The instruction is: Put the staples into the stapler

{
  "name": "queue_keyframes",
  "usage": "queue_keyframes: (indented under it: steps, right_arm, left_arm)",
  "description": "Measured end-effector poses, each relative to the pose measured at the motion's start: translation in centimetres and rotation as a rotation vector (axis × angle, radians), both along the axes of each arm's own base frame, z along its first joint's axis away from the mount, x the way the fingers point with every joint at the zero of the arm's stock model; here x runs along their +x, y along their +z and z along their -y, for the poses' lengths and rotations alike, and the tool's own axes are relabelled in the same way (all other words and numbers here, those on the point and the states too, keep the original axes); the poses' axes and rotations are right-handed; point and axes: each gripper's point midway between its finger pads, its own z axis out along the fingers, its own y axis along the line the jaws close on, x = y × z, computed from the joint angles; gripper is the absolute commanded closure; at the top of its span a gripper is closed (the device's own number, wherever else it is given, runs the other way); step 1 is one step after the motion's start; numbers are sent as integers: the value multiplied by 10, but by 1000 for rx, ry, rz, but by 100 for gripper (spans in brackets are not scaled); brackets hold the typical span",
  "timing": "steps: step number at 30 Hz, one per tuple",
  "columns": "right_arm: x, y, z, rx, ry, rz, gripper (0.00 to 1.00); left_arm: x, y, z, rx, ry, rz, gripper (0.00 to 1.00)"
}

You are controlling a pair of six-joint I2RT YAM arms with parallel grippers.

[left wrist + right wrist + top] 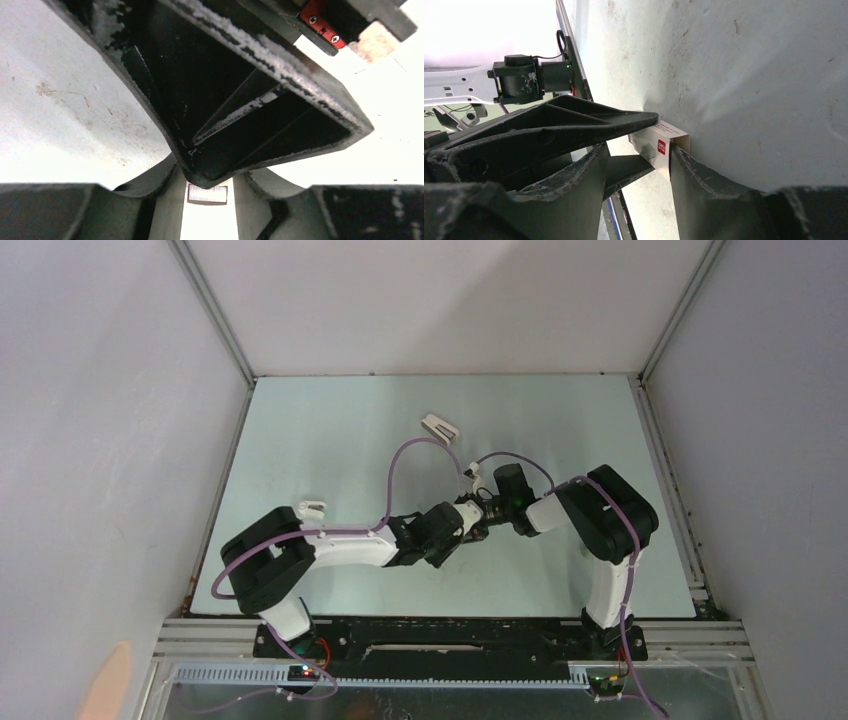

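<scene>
We are seeing the stapler lying near the left edge of the table, just beside the left arm's elbow, while a white stapler is lying nearer the far edge. Around the middle of the table, the left gripper is clenching the staples between its fingertips, with a black finger of the other arm looming just over them. Just to its right, the right gripper is partly open around the small white box with a red mark, which sits between the left gripper's fingers.
</scene>
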Motion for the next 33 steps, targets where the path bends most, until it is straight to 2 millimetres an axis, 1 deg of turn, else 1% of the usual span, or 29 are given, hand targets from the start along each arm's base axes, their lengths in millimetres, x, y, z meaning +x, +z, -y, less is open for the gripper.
queue_keyframes:
  steps: [3,7,9,11,13,15,17,22,29,33]
  right_arm:
    - [-1,0,0,2,3,-1,50]
    - [-4,-1,1,-2,14,-15,50]
    - [-5,-2,4,-11,13,-26,50]
    - [-5,-2,6,-17,10,-31,50]
    - [-4,-2,8,-19,7,-30,51]
    - [-2,-3,9,-21,2,-31,52]
    - [-2,-3,11,-25,-1,-34,54]
    - [1,-4,14,-29,-11,-35,63]
    - [2,-4,14,-31,-17,-33,70]
    - [2,-4,14,-31,-17,-32,74]
  left_arm:
    - [0,0,0,0,-2,2,56]
    - [1,3,1,-7,-4,10,43]
    - [2,11,1,-23,-1,21,39]
    - [2,22,0,-49,7,38,37]
    - [1,32,-3,-75,13,54,36]
    - [-1,37,-7,-92,20,61,36]
    - [-4,34,-13,-86,21,57,36]
    - [-14,17,-29,-24,18,24,37]
    - [-16,14,-31,-5,-5,22,40]
    - [-15,9,-34,16,-18,21,45]
